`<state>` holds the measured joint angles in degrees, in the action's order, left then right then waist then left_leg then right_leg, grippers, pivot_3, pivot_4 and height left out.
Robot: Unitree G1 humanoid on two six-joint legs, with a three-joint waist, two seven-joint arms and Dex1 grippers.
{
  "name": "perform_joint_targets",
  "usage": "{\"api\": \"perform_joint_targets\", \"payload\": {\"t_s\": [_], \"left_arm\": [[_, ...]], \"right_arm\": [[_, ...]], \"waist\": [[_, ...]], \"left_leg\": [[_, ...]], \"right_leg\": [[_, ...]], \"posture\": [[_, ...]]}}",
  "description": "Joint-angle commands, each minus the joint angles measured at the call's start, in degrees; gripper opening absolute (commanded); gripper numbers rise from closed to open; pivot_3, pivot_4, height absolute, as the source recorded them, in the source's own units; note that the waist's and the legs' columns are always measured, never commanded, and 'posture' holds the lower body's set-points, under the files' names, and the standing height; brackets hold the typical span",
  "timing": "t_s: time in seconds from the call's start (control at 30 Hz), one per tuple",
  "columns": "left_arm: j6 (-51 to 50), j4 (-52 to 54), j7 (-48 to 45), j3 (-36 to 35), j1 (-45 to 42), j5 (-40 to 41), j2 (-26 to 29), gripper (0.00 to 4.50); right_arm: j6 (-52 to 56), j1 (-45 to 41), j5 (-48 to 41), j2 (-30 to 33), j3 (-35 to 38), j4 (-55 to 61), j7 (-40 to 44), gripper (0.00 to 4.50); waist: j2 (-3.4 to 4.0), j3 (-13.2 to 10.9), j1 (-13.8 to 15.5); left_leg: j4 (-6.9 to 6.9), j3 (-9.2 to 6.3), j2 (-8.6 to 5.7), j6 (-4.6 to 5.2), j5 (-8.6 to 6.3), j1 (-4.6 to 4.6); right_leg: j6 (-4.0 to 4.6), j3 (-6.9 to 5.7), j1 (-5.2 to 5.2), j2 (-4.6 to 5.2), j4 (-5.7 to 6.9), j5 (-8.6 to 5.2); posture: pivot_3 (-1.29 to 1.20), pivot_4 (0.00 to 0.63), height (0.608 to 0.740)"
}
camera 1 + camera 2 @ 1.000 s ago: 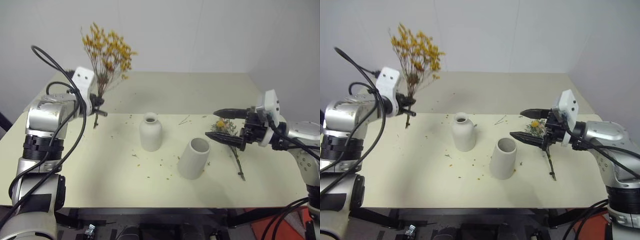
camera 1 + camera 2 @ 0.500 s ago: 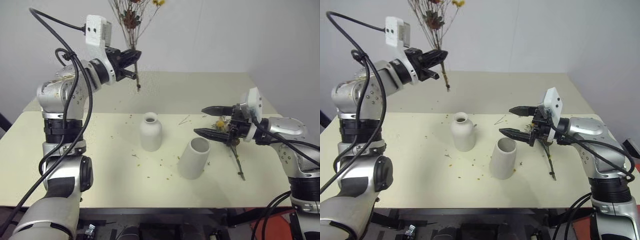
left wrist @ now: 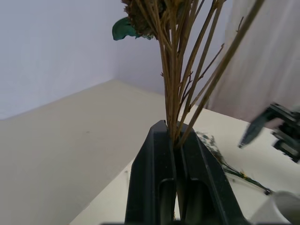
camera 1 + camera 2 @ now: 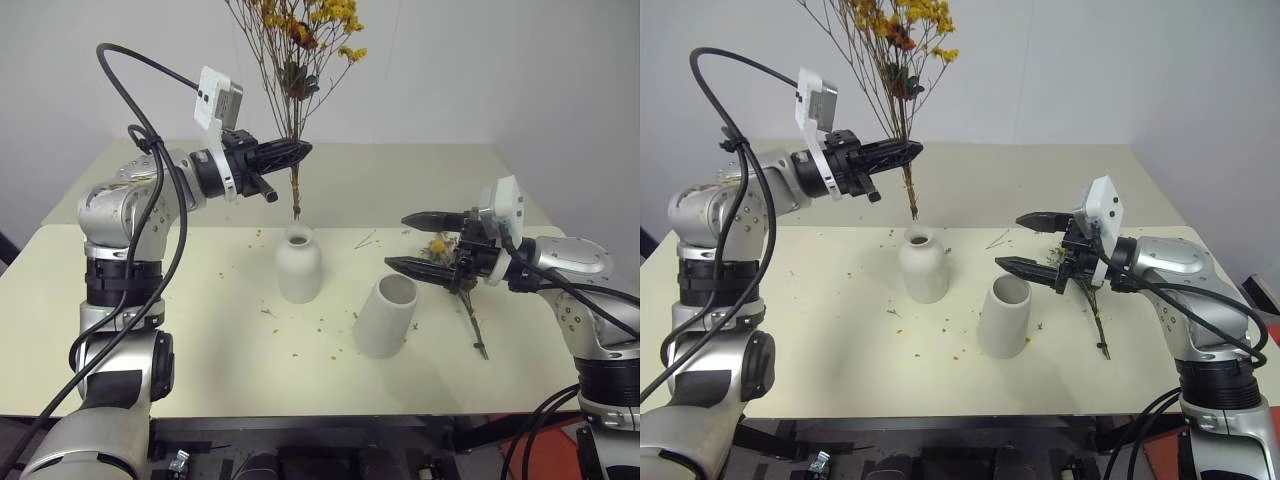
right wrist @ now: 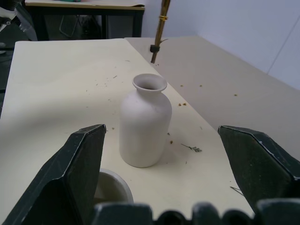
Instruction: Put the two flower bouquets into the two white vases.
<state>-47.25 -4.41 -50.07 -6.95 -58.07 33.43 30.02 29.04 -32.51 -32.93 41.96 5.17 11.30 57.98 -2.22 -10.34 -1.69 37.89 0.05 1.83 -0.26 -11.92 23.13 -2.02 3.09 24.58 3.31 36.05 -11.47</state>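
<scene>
The left gripper point(image 4: 300, 150) is clamped tight on the brown stems of the yellow bouquet point(image 4: 300, 40), holding it upright above the table point(image 4: 200, 300), with the stem ends hanging just over the mouth of the bottle vase point(image 4: 299, 264) without entering it. The left wrist view shows what the head views cannot: the two black fingers point(image 3: 154, 178) pressed together around the bundled stems, with a single green leaf point(image 3: 123, 29) up near the blossoms. The right gripper point(image 4: 408, 243) hovers with its jaws spread wide and nothing between them, pointing toward the vases from above the small sprig point(image 4: 462, 290), which lies flat on the table just beside the cylinder vase point(image 4: 388, 315). The right wrist view looks across the tabletop at the bottle vase point(image 5: 144, 123), shows its open neck and the stem ends point(image 5: 158, 33) hanging beyond it, and catches the rim of the cylinder vase point(image 5: 112, 185) near its own fingers. No writing or label can be read on anything. There are two vases, two bouquets and two grippers; loose petal crumbs point(image 4: 320, 325) dot the table around the vases.
</scene>
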Motion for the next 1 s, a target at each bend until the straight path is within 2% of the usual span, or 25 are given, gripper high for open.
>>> {"api": "perform_joint_targets", "payload": {"t_s": [0.03,0.17,0.7,1.0], "left_arm": [[3.63,2.93,-2.15,-0.84,1.63,0.78,1.11,0.01],[8.70,3.74,-4.08,0.48,5.44,-1.23,1.73,0.01],[12.86,1.83,-2.97,0.15,8.91,-0.91,-1.09,0.01],[17.22,-1.02,0.37,1.48,10.87,-5.18,-3.30,0.01]], "right_arm": [[-0.74,-0.05,-1.22,0.04,2.20,2.17,-0.49,4.50],[-0.78,0.06,-1.43,0.06,2.22,2.27,-0.39,4.50],[-0.66,0.85,-2.77,0.49,2.40,3.04,-0.58,4.50],[-0.59,1.11,-3.02,0.45,2.50,3.42,-1.02,4.50]], "waist": [[0.00,0.00,0.03],[0.00,0.00,0.00],[0.00,0.00,0.55],[-0.01,0.00,0.59]], "left_leg": [[0.00,0.00,0.01,0.00,0.00,-0.01],[0.00,0.00,0.01,0.00,0.00,-0.01],[0.00,0.00,0.01,0.00,0.00,0.01],[0.00,0.00,0.01,0.00,0.00,0.00]], "right_leg": [[0.00,0.00,0.00,-0.01,0.02,0.00],[-0.02,0.01,0.00,-0.02,-0.01,-0.02],[-0.04,0.00,0.00,-0.01,-0.03,-0.03],[-0.05,0.00,0.00,-0.02,-0.03,-0.04]], "posture": [[0.00,0.150,0.740],[0.00,0.150,0.740],[0.00,0.150,0.740],[0.00,0.150,0.740]]}}
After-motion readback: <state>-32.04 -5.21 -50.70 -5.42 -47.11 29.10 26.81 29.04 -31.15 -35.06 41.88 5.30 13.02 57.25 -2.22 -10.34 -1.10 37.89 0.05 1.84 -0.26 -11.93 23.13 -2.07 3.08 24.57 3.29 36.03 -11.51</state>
